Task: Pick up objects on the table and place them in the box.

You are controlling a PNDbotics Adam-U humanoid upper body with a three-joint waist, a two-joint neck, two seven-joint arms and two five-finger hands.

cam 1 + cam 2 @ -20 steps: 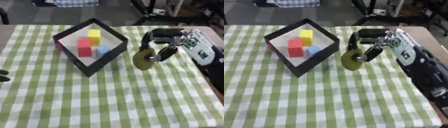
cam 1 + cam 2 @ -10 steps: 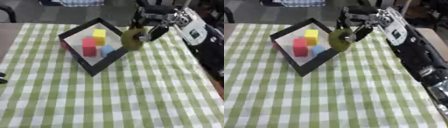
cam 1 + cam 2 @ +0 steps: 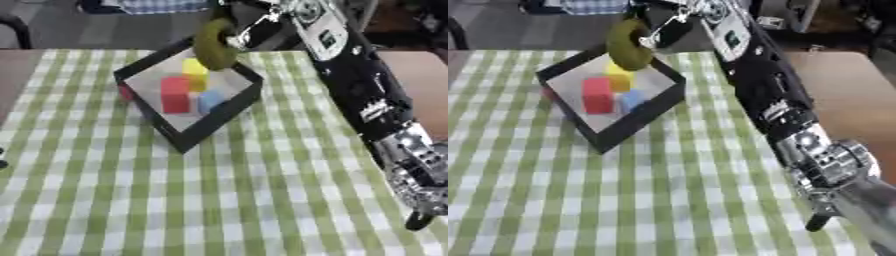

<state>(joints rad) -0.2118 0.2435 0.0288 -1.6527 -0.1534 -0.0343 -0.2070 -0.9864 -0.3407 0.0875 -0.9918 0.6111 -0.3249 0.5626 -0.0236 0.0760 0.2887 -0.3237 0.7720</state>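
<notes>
My right hand (image 3: pixel 248 26) is shut on an olive-green ball and holds it in the air over the far corner of the black box (image 3: pixel 186 141). The box sits on the green checked tablecloth, turned like a diamond. Inside it lie a red block (image 3: pixel 175 94), a yellow block (image 3: pixel 195 74) and a light blue block (image 3: pixel 210 102). My right arm stretches from the lower right up to the top of the view. A dark sliver of my left hand (image 3: pixel 3 157) shows at the left edge.
The green and white checked cloth (image 3: pixel 219 200) covers the table before me. Bare brown tabletop (image 3: pixel 420 75) shows at the far right. Chairs and dark furniture stand beyond the far edge.
My right hand has carried the green ball up and leftward, from beside the box's right side to above its far corner. The camera view has also shifted.
</notes>
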